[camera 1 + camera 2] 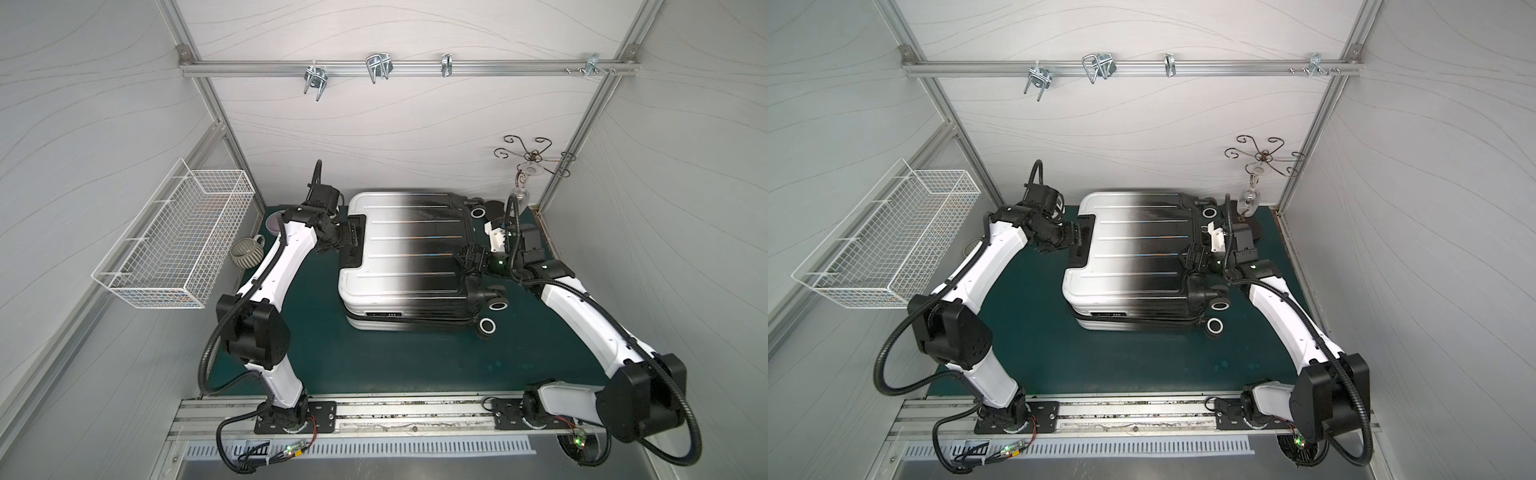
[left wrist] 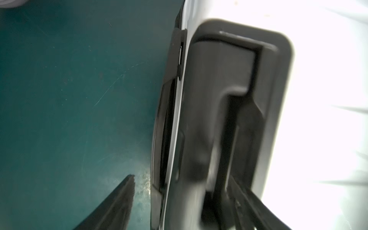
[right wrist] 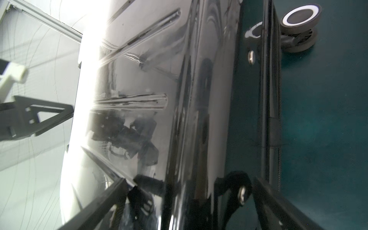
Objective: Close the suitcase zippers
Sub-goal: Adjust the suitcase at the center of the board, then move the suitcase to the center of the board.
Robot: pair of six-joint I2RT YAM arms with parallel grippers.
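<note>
Nearest, at 6 o'clock, both arms rise from the mounting rail (image 1: 374,409) and reach in over the green worktop (image 1: 374,365). At its centre the suitcase (image 1: 407,257) lies flat, white end toward 9 o'clock and wheels (image 1: 496,305) toward 3 o'clock.

The left tool (image 1: 352,237) is at the 9 o'clock end, jaws partly spread and holding nothing. In its wrist view one of its fingers (image 2: 119,205) stands clear over the worktop, while the other reaches into the recess of the black handle (image 2: 229,79). The right tool (image 1: 468,258) is at the 3 o'clock end between the wheels, jaws spread wide across the shell's edge, empty too. The zipper track (image 3: 279,163) runs along the seam there (I can find no pulls in any view, so I cannot tell how far it is done up).

By my reading the shell is stiff and glossy, so flat pads will slip on it. A small case like this is likely light enough to skate on the worktop when a slider is tugged. The handle looks the surest hold for steadying. A pull would be tiny and loose, wanting a fingertip pinch.
</note>
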